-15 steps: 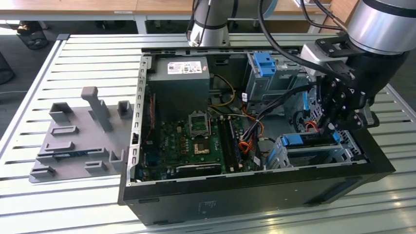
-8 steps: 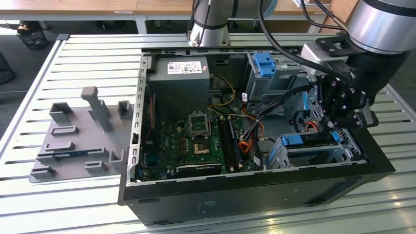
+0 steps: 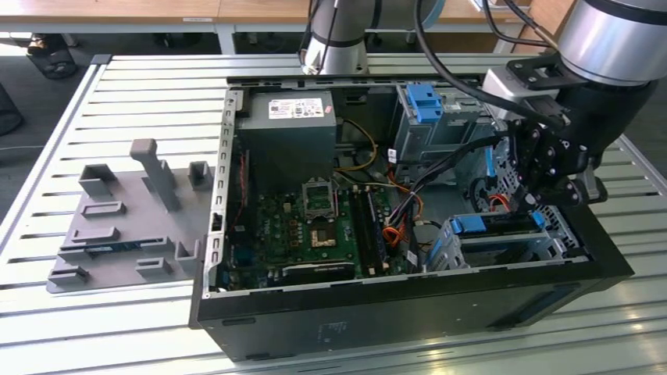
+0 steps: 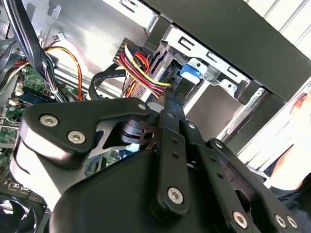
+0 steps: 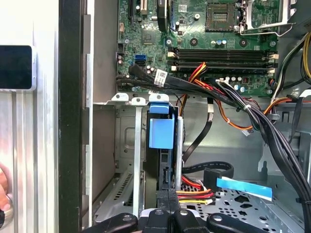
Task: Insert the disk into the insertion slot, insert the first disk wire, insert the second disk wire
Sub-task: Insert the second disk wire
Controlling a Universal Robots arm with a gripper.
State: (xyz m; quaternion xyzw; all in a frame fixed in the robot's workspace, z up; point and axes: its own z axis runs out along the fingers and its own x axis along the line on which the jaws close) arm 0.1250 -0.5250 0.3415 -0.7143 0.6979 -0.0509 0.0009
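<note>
We see the pincer (image 5: 165,203) clenched on the plug of the disk wire (image 5: 195,195), a bundle of red, yellow and black strands. The plug is pressed against the end of the disk (image 5: 161,133). We cannot tell whether it is fully seated.

The disk sits directly ahead of the fingertips. It is already inside the insertion slot (image 5: 127,145), with its bright blue frame showing between the slot's grey perforated walls. In the second wrist view the pincer (image 4: 169,99) tapers to a point where the disk wire (image 4: 141,68) ends, and the blue corner of the disk (image 4: 189,72) lies just past it.

Just beside the pincer, a flat black cable (image 5: 218,171) with a pale blue strip lies loose on the perforated metal floor, apart from the disk. Farther from the pincer, past the slot, black cable bundles cross the green circuit board (image 5: 204,29).

In the exterior view the pincer (image 3: 549,201) reaches down into the open computer case (image 3: 417,312), right over the disk (image 3: 498,223) in the insertion slot (image 3: 458,251). A taller metal bay with a blue tab (image 3: 422,101) stands near the arm. The grey power supply (image 3: 287,133) is well apart from the pincer, across the case. Farthest off, a grey moulded tray (image 3: 125,226) rests on the slatted desk (image 3: 136,86).
</note>
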